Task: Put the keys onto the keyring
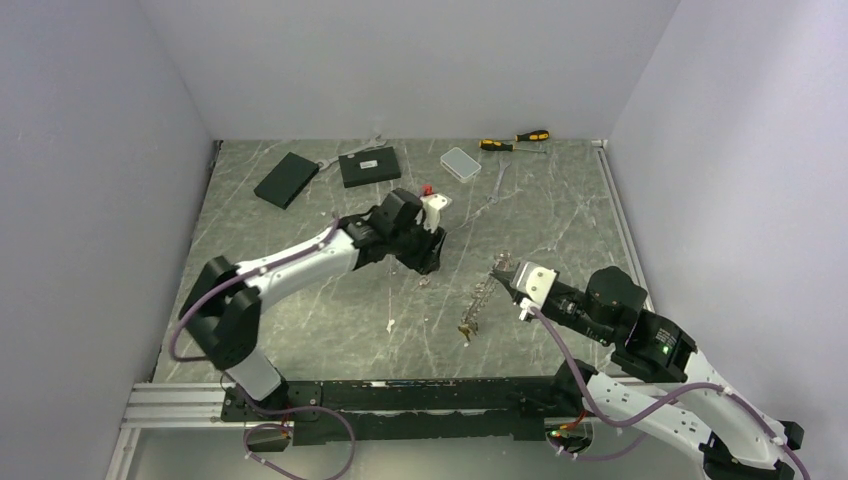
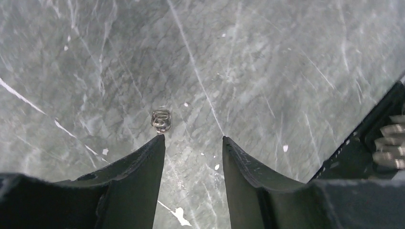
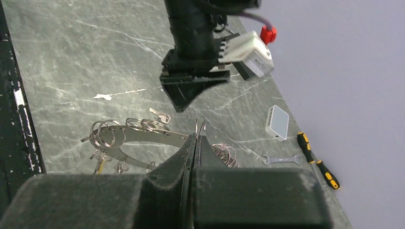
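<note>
The keyring (image 3: 143, 135) is a flat silvery-grey metal loop carrying several split rings; in the top view it trails from my right gripper down toward the near edge (image 1: 478, 303). A few keys (image 3: 100, 161), one with a yellow-orange tag, hang at its far end. My right gripper (image 3: 197, 138) is shut on a thin wire part of the keyring (image 1: 497, 270). One loose silvery key (image 3: 160, 115) lies on the table under my left gripper (image 1: 428, 262). In the left wrist view that key (image 2: 161, 120) lies just beyond the left fingertip (image 2: 157, 143); the gripper (image 2: 193, 138) is open and empty.
Two black boxes (image 1: 286, 179) (image 1: 369, 167), a white box (image 1: 460, 163) with a grey top, a wrench (image 3: 278, 159) and yellow-handled screwdrivers (image 1: 515, 140) lie along the back of the marbled table (image 1: 300, 320). Walls close in on the left, back and right.
</note>
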`<state>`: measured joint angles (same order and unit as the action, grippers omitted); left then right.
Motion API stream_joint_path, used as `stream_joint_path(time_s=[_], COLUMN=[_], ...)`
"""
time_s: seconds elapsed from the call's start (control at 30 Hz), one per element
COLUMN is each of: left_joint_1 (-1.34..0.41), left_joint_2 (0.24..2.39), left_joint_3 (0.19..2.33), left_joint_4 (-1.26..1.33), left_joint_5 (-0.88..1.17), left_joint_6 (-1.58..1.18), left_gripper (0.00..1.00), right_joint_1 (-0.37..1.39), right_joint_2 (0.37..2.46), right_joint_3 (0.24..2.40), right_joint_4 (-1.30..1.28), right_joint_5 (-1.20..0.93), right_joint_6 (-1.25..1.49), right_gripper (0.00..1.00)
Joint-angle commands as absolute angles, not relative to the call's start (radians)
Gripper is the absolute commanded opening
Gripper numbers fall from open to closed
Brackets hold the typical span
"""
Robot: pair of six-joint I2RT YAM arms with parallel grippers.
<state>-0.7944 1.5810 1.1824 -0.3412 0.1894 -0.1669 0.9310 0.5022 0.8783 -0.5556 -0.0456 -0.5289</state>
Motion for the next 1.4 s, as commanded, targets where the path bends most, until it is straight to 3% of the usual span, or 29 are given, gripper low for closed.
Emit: stream_joint_path(time_s=[0.0, 0.3, 0.67, 1.37], left_joint_1=[-0.794, -0.795, -0.818, -0.875], left_joint_2=[1.713, 1.852, 1.930, 2.029], left_joint_3=[1.328, 1.395, 1.403, 1.469], left_joint_4=[-0.526, -0.597, -0.600, -0.616], left_joint_5=[0.067, -0.029, -0.088, -0.226], left_joint_6=[-0.432, -0.555, -0.567, -0.553], left_gripper=[0.51, 0.44, 0.50, 0.31], right_joint_1=[0.931, 0.931, 0.931, 0.931], right_joint_2=[0.484, 0.468, 0.453, 0.444], right_joint_3=[0.918, 0.920, 0.908, 0.926], right_joint_4=[-0.518, -0.534, -0.529, -0.550], right_joint_5=[-0.049, -0.058, -0.060, -0.060], right_joint_6=[-0.501, -0.483, -0.476, -0.465], right_gripper=[0.00, 0.00, 0.00, 0.00])
